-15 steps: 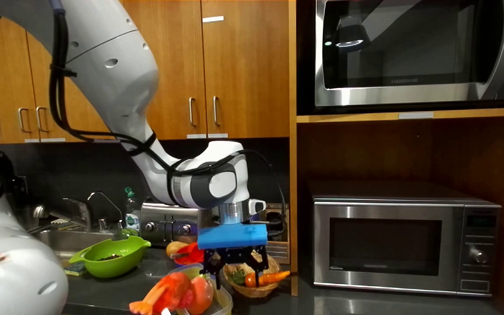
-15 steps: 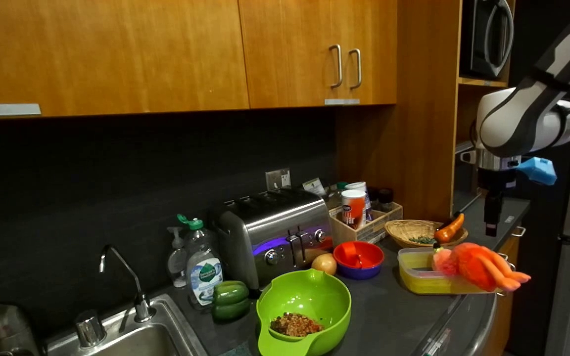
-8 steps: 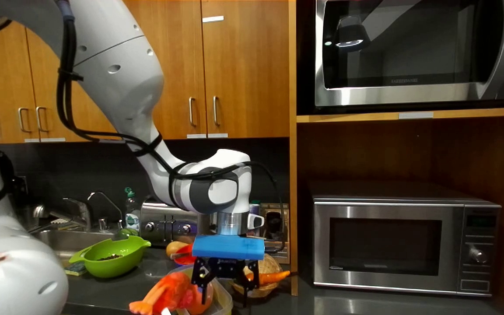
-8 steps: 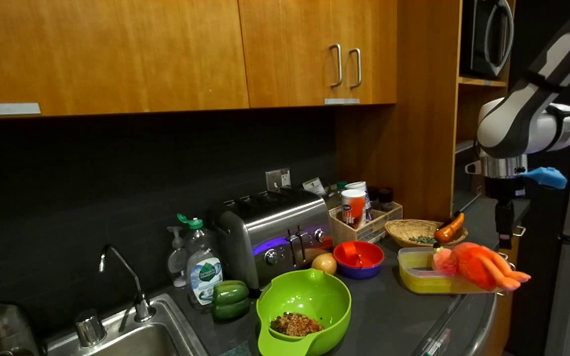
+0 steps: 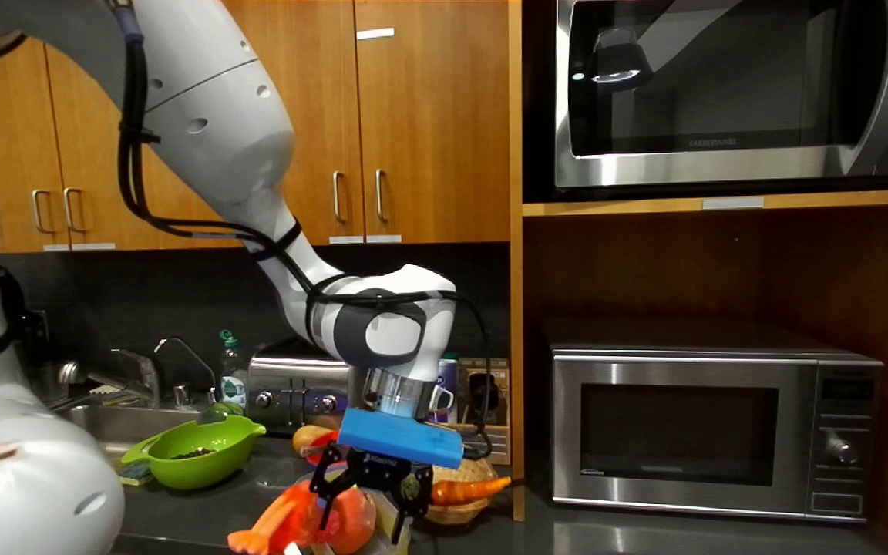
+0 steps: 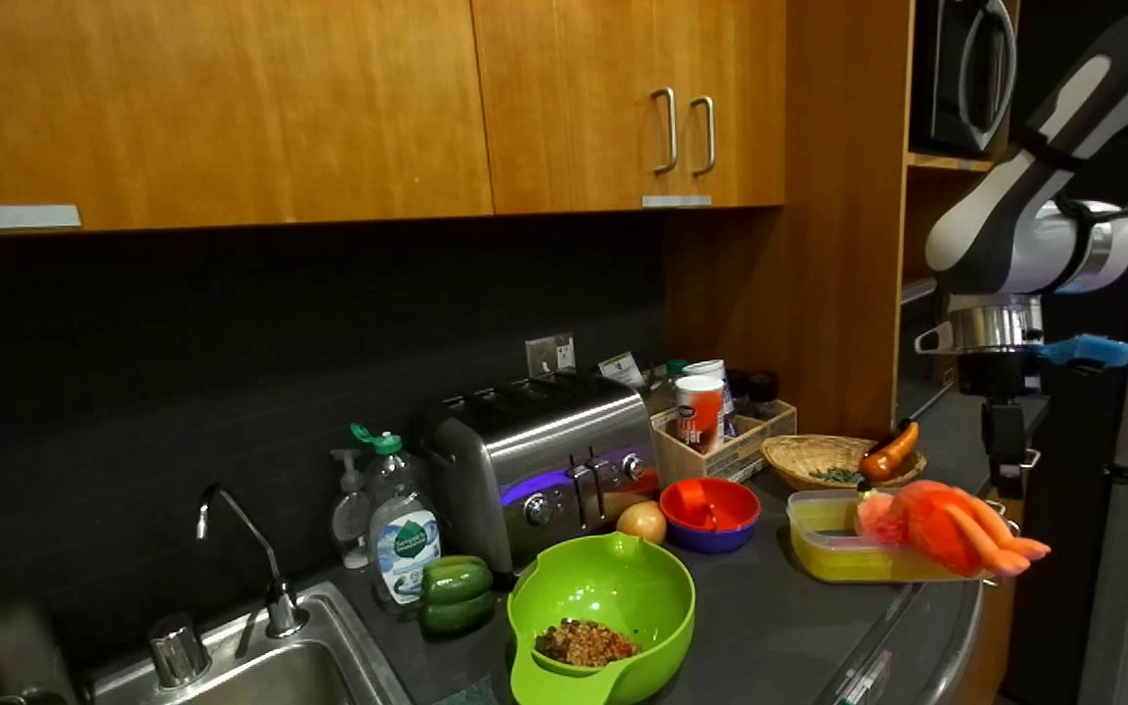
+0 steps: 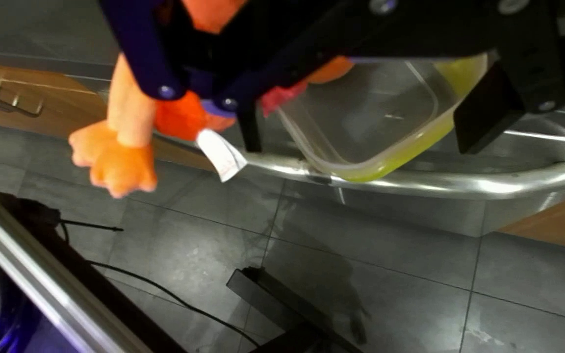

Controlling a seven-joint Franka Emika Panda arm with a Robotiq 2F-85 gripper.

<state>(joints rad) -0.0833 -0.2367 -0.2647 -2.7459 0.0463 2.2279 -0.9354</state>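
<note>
My black gripper [image 5: 361,532] is open and tilted, with its blue-topped mount above; in the wrist view, nothing sits between its fingers [image 7: 488,113]. A clear container with yellow sides [image 7: 390,164] lies beneath the jaws, at the counter's edge. Draped over its side is an orange plush toy [image 6: 951,529], whose feet [image 7: 123,169] and white tag [image 7: 221,154] overhang the edge. The left finger is near the toy in the wrist view; whether it touches cannot be told. Behind, a wicker basket [image 6: 809,460] holds a carrot [image 6: 892,455] and some greens.
A green bowl [image 6: 623,573] with grains, a red bowl [image 6: 735,504], an onion [image 6: 642,522], green peppers [image 6: 456,592] and a toaster [image 6: 564,441] share the counter. A microwave [image 5: 679,432] stands beside it. Below the metal rail [image 7: 483,184], a dark stand [image 7: 272,299] is on the floor.
The gripper has come lower, toward the container and plush toy, and has tilted over in the last half second. Its jaws stay open. The objects have not moved.
</note>
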